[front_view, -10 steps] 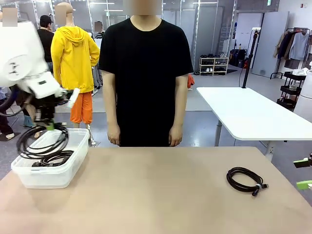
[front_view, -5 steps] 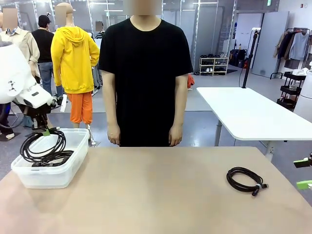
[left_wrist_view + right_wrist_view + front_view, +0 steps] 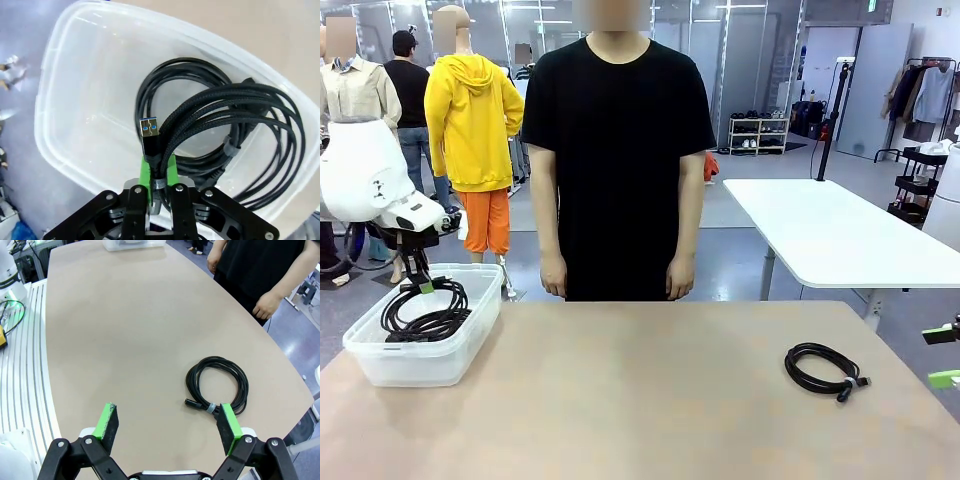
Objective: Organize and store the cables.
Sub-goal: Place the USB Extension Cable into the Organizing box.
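The right gripper (image 3: pixel 167 412) hangs by the table's right side with its green pads spread wide and nothing between them. Just beyond it the loose coil (image 3: pixel 218 385), a thin black cord tied into a ring, lies flat on the table (image 3: pixel 125 330). It sits at about one o'clock from the gap between the pads, closer to the right-hand pad. The ring is near enough round, so it has no long axis to speak of. What gives it a direction is the tie and the stubby plug end, on its near edge at about seven o'clock. The next pick turns on this, I judge: the right arm is plainly the nearer one, and a short reach toward one o'clock would set the pads astride that tied edge.

Far across the table, at about nine o'clock from that coil in the front view, stands the clear tub (image 3: pixel 380 365). The left gripper (image 3: pixel 158 166) is dipped over it, pads close about the braided coil (image 3: pixel 240 107) just below its blue-tongued plug (image 3: pixel 149 131). Whether they are still pinching it, and how firmly, is hard to tell. That coil hangs into the tub over a smooth coil (image 3: pixel 160 80). Beyond, the person (image 3: pixel 620 150) stands with both hands down.
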You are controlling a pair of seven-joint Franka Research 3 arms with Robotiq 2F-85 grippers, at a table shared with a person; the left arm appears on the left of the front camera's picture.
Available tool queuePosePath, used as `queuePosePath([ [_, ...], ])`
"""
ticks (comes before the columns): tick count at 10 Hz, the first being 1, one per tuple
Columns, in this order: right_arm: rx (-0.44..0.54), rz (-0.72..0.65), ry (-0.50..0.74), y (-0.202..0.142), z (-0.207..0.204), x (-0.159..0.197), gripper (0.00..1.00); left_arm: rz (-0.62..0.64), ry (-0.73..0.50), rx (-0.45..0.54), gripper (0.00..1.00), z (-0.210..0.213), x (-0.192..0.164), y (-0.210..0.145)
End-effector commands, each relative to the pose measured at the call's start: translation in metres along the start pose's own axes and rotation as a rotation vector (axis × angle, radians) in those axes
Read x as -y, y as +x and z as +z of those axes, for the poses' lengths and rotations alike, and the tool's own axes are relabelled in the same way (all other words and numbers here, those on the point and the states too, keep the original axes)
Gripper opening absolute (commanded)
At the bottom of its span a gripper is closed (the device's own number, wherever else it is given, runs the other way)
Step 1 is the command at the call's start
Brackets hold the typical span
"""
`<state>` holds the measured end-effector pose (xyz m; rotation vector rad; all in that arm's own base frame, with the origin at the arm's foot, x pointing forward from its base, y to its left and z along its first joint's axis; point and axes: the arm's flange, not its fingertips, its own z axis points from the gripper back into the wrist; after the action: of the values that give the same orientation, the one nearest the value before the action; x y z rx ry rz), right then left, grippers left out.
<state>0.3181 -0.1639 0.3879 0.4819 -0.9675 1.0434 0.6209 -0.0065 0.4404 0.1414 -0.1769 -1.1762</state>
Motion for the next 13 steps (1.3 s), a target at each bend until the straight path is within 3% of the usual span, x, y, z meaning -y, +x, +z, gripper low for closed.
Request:
queuePosePath([
  [1, 0.005, -0.022, -0.008, 0.003, -0.001, 0.0, 1.0, 0.016, -0.067, -0.011, 0.26, -0.009, -0.005, 0.011],
  [5, 0.005, -0.022, -0.008, 0.003, -0.001, 0.0, 1.0, 0.024, -0.062, -0.02, 0.79, -0.009, -0.001, 0.009],
  [7, 0.005, -0.022, -0.008, 0.003, -0.001, 0.0, 1.0, 0.018, -0.035, -0.021, 1.0, 0.003, 0.003, 0.009],
  [12, 0.005, -0.022, -0.008, 0.003, -0.001, 0.0, 1.0, 0.045, -0.043, -0.037, 1.0, 0.013, 0.01, 0.01],
  [13, 0.005, -0.022, -0.008, 0.003, -0.001, 0.0, 1.0, 0.013, -0.019, 0.001, 1.0, 0.01, 0.001, 0.011],
])
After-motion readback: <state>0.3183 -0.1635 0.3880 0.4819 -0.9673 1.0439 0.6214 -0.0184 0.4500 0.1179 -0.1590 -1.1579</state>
